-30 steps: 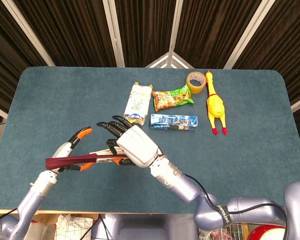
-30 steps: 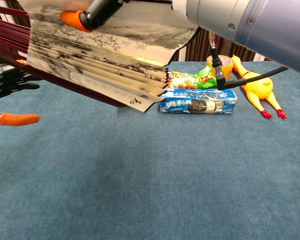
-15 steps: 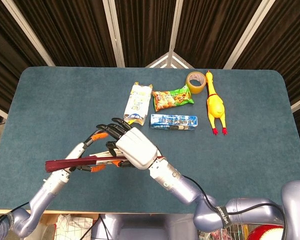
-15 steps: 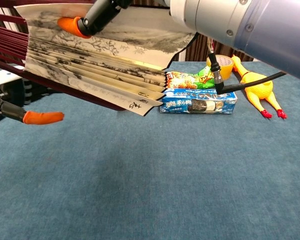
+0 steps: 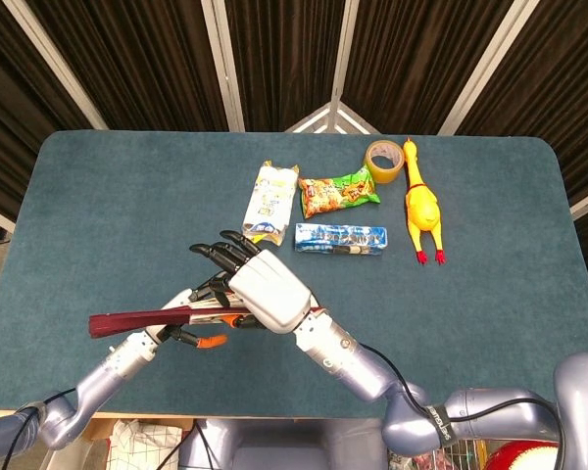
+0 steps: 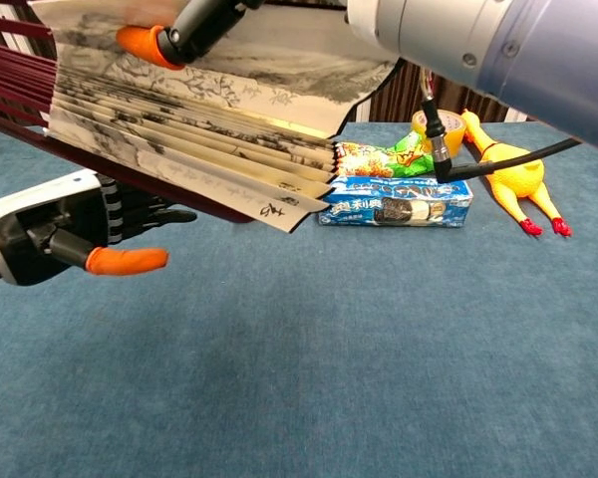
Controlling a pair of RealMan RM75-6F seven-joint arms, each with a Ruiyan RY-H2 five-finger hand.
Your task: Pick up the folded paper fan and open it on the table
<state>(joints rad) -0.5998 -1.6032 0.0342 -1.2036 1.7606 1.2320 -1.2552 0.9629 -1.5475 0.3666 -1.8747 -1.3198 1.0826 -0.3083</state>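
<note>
Above the table (image 5: 98, 196), right hand (image 5: 268, 291) holds partly spread fan (image 6: 199, 129).

One paper fan (image 6: 194, 129), two robot hands: the left hand (image 6: 55, 235) and the right hand (image 5: 267, 293). Three snack packets: a white one (image 5: 270, 201), a green one (image 5: 337, 192), a blue one (image 5: 340, 238). One tape roll (image 5: 383, 161). One rubber chicken (image 5: 421, 203).

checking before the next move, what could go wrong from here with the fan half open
The right hand holds the paper fan aloft; pulling the pleats wider could tear the paper. The left hand sits below the ribs, apparently not gripping, so the fan might slip. Its lower edge hangs clear of the blue cookie pack.
</note>
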